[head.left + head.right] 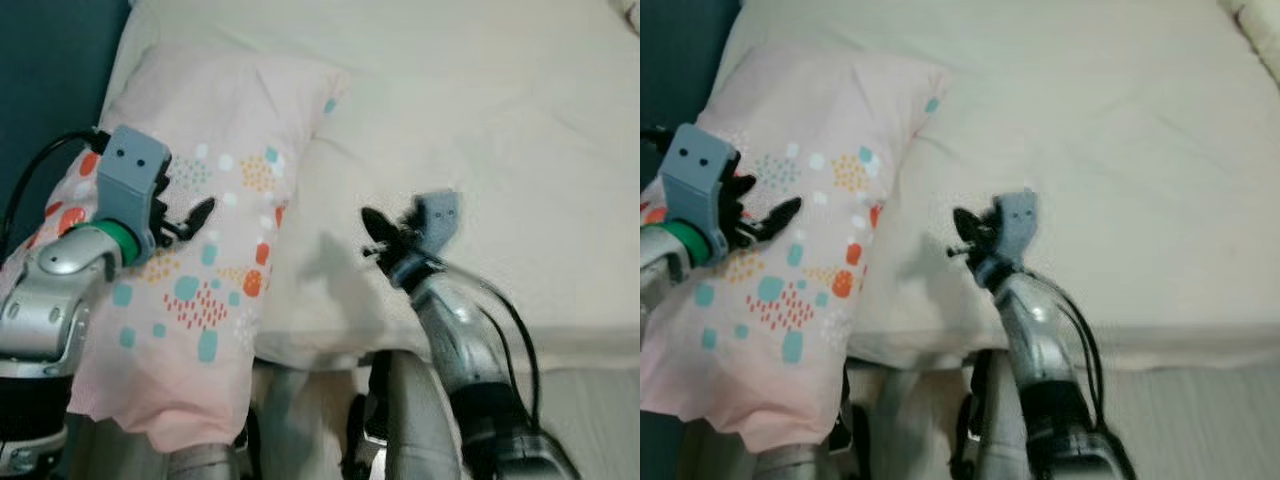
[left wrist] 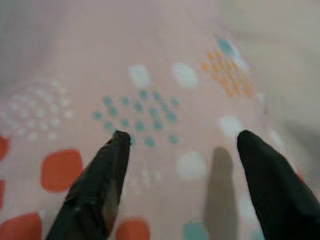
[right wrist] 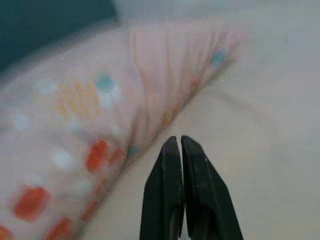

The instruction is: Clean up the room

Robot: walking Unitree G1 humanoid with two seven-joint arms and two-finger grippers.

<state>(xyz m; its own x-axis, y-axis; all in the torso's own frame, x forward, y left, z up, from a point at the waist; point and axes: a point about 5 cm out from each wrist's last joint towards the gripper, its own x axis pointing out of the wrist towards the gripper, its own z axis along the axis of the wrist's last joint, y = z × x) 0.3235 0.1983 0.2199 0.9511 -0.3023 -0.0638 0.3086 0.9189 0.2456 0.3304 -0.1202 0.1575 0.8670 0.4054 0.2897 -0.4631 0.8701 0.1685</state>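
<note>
Lying across the bed's (image 1: 480,110) cream sheet at about nine o'clock from the head camera, a pink pillow (image 1: 215,180) with teal, orange and white dots is hanging its near end over the mattress edge. The left gripper (image 1: 190,222) is hovering over the pillow's patterned middle with its jaws apart. The right gripper (image 1: 385,235) is hanging over the bare sheet just beside the pillow's three o'clock edge, blurred.

Looking along the left wrist, the two black fingers (image 2: 100,180) are standing well apart, gripping nothing, just above the dotted fabric; whether they are touching it cannot be told.

Looking along the right wrist, the fingers (image 3: 167,190) are pressing together, closed on nothing, with the pillow's seam edge (image 3: 165,100) lying beyond their tips.
</note>
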